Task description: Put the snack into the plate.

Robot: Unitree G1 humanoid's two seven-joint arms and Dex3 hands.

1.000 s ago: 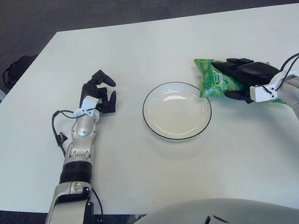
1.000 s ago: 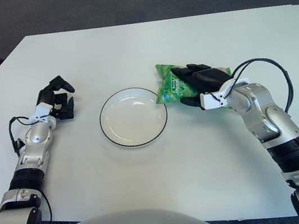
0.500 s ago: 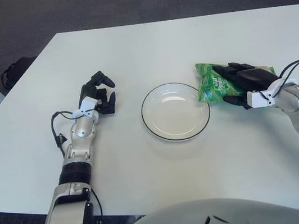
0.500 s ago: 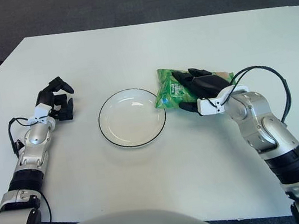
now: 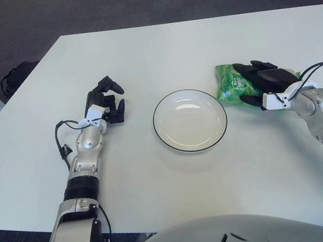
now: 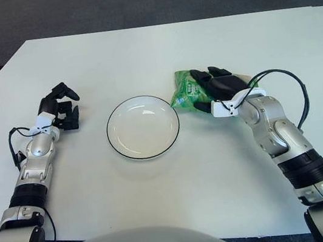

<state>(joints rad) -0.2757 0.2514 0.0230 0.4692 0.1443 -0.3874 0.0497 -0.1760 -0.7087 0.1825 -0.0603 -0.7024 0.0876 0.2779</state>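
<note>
Left eye view, right hand [image 5: 264, 82] fingers [image 5: 244, 70] wrapped on green snack [image 5: 228, 83], beside plate [image 5: 165, 138]

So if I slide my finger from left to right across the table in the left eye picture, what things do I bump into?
Left hand, resting on the white table → round plate with nothing in it → green snack bag → right hand, holding that bag.
</note>
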